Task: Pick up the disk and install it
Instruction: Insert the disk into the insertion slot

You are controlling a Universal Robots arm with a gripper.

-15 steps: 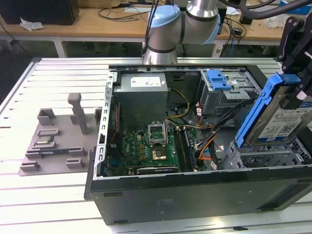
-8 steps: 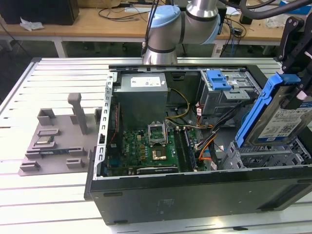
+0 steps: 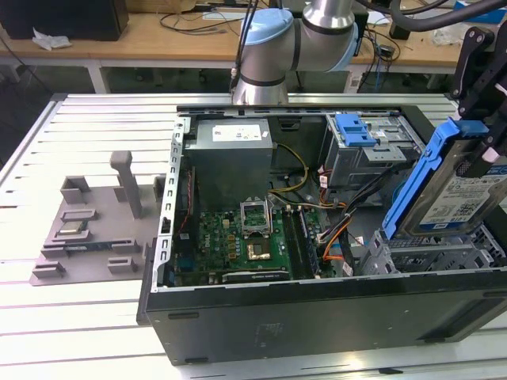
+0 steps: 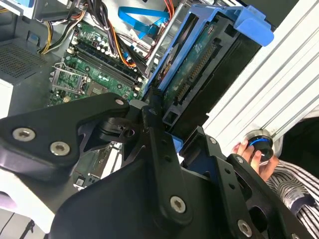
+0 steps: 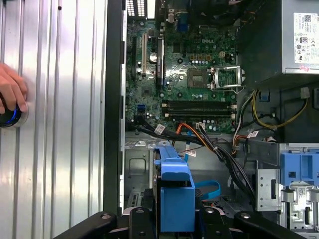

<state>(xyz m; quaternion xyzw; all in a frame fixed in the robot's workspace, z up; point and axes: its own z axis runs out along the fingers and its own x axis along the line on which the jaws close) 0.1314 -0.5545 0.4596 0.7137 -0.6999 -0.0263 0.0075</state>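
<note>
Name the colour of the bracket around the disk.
Blue: the bracket shows best in the exterior view.

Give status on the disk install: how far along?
Pickup looks done: the gripper is shut on the disk, holding it tilted above the drive cage at the exterior view's right. Left: the disk is not yet seated in the cage.

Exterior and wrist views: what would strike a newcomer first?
The disk, clamped in the tool, hangs tilted over the drive cage at the exterior view's right of the open computer case. In the first wrist view, a hand rests on a round button on the table.
</note>
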